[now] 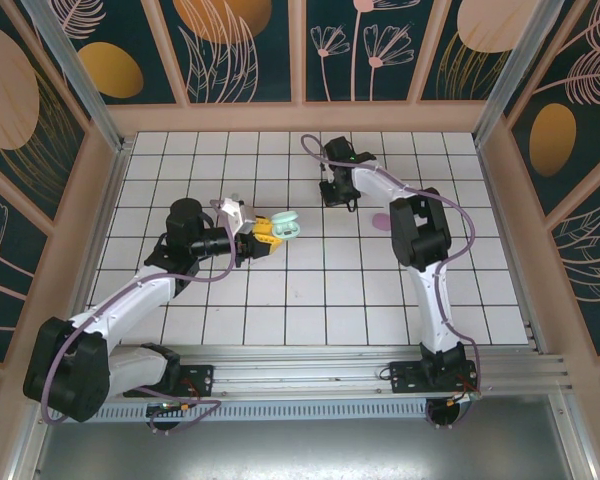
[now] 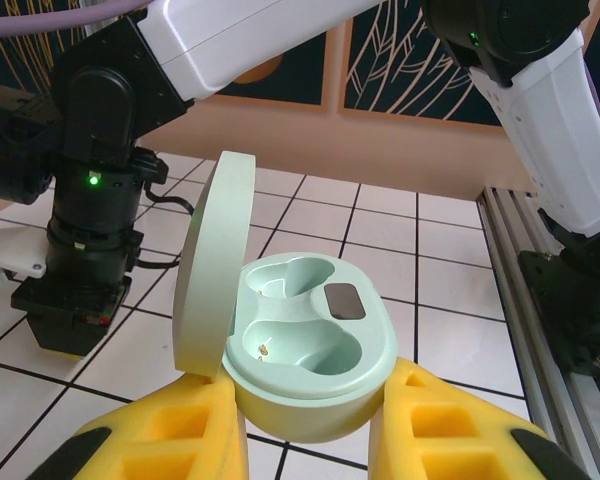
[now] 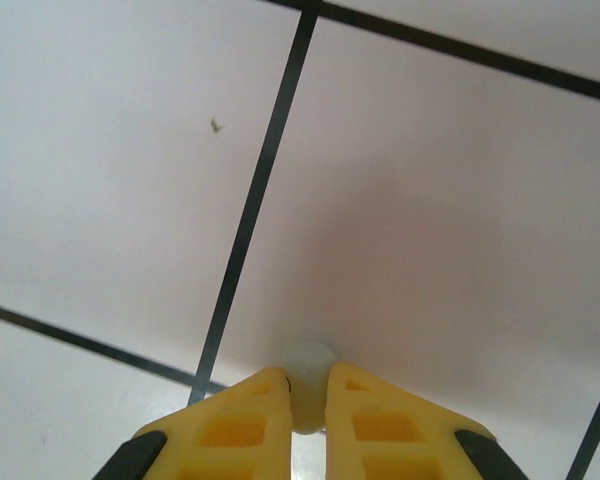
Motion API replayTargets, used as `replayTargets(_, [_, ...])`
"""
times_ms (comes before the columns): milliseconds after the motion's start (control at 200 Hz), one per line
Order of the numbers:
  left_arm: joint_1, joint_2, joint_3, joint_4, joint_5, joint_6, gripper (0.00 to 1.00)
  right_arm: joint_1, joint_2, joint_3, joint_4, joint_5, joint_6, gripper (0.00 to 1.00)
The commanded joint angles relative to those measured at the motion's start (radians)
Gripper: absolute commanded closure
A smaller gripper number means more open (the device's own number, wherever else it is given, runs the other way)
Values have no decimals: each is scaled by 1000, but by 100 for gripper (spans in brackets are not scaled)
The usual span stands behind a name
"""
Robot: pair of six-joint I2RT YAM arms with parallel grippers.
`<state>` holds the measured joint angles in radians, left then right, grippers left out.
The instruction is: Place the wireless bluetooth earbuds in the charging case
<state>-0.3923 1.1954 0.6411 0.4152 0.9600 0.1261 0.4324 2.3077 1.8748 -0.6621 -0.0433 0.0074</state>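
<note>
Earbud (image 3: 308,358) being pinched at the tiles while the charging case (image 2: 310,345) is sitting open

Right arm is reaching far out and bending down over the tiled floor (image 3: 430,200), the right gripper (image 3: 308,378) squeezing the pale earbud between its yellow fingertips, just beside a black grout line; left arm is stretching toward the middle, the left gripper (image 2: 310,425) clamping the mint charging case by its base; lid (image 2: 215,265) is standing up on the left, both wells lying empty; earbud and case are sitting well apart.
</note>
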Motion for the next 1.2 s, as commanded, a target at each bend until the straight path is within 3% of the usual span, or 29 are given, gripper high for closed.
replayTargets(0, [7, -22, -7, 16, 6, 4, 89, -6, -82, -44, 7, -30, 19, 90])
replayTargets(480, [6, -24, -8, 17, 2, -3, 89, -21, -274, -223, 68, -124, 26, 92])
replayTargets(911, [7, -4, -10, 29, 0, -7, 89, -29, -287, -240, 47, -174, 20, 92])
replayTargets(1191, [8, 33, 11, 47, 18, -12, 89, -30, -483, -322, 39, -280, -17, 92])
